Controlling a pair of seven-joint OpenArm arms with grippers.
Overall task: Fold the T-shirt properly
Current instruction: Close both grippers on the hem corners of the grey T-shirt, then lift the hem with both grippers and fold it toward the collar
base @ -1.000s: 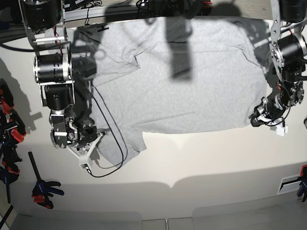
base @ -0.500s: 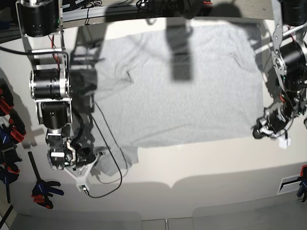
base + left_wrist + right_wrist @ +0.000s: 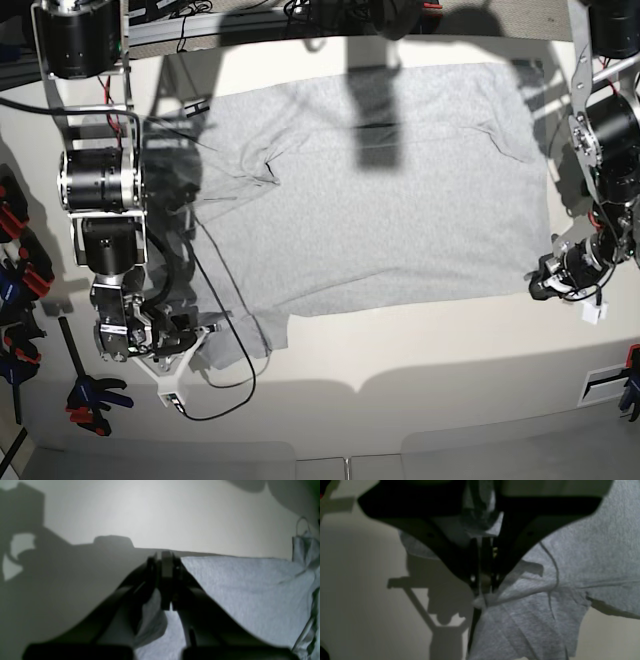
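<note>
The T-shirt (image 3: 370,190) is pinched in both closed fingers (image 3: 167,580); spreading is underway, and even tension is needed next.

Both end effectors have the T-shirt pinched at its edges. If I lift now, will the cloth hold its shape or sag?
Probably sag: the T-shirt lies limp on the table, and bunches where the right end effector grips it. It likely drags rather than slides freely, since wrinkles radiate near the sleeve. The left end effector pinches only a thin edge, so it may slip.
</note>
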